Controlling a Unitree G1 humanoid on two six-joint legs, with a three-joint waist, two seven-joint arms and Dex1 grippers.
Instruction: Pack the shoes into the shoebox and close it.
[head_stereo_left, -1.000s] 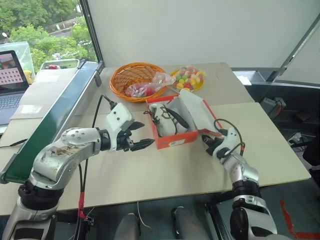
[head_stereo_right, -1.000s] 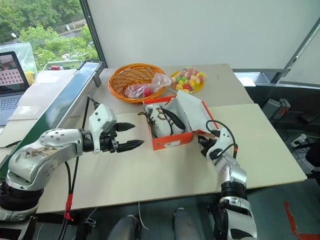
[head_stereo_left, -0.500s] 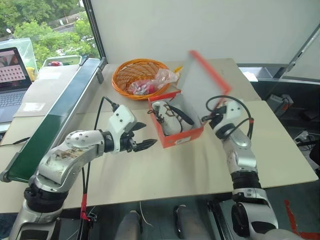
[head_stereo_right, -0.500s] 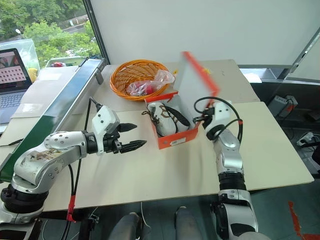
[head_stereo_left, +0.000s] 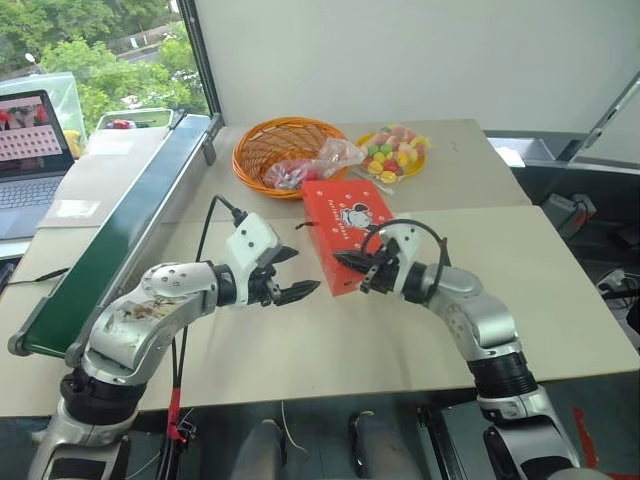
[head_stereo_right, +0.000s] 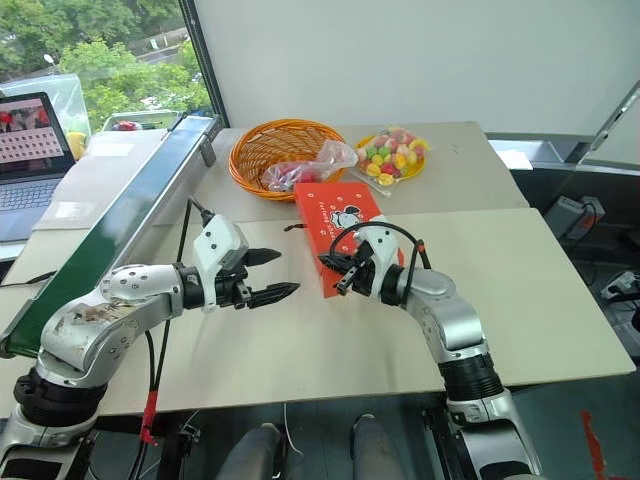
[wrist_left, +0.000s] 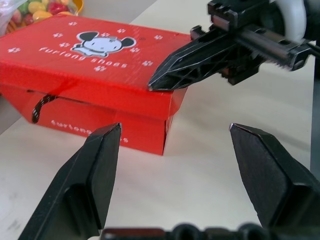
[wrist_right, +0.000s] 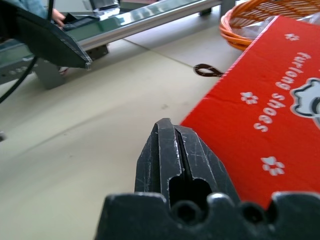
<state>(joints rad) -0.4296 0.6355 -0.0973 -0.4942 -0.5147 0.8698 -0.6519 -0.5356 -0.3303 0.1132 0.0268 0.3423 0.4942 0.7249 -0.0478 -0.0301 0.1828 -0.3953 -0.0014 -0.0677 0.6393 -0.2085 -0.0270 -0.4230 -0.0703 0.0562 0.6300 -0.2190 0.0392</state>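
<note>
L pincer hovers well above the table, fingers spread wide w/ nothing between them, tips aimed at the near-left corner of the shoebox, just short of it. R pincer sits at the box's near end, approx. 6 o'clock from the lid center, fingers pressed together, empty, tip over the near edge of the lid; in the left wrist view the tip looks to be touching the lid's near corner.

Shoebox is mid-table, lid down flat, white cartoon logo and lettering facing up. A loop of dark lace pokes out under the lid along the box's left side; the shoes themselves are hidden inside.

At approx. 11 o'clock from the box: round orange wicker basket w/ a clear plastic bag of reddish items draped over its rim. At approx. 1 o'clock: yellow plate piled w/ multicolored candies or small fruit, can't tell which. Far left, approx. 9–10 o'clock: long green rail along the table edge, and beyond it an open laptop.
</note>
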